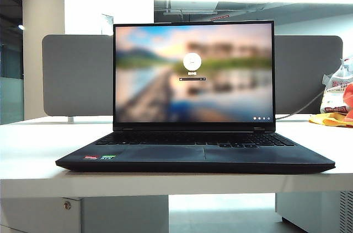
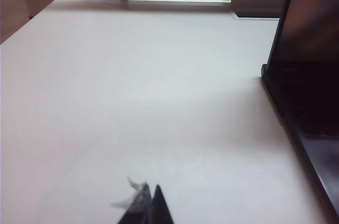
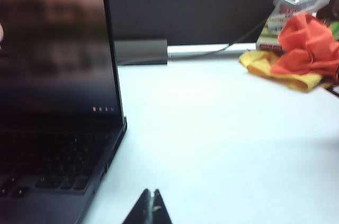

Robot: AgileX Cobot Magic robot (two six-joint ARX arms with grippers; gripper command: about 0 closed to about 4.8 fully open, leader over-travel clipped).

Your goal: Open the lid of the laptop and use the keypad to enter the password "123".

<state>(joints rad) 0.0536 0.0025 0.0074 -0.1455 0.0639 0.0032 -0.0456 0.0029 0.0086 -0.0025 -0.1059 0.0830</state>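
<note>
Both grippers are off the laptop (image 1: pixel 194 156), w/ jaws pressed together & nothing pinched: left gripper (image 2: pixel 148 203) low over the bare table (image 2: pixel 137 91) on the laptop's left side, right gripper (image 3: pixel 151 207) same deal on its right side, near the keypad (image 3: pixel 47 166) corner. Lid (image 1: pixel 193 73) is up, login screen lit. Guessing left arm is parked clear so the camera sees the screen; right arm is moving. Orange cloth (image 3: pixel 304 54) lies further right of the laptop, irrelevant imo.
</note>
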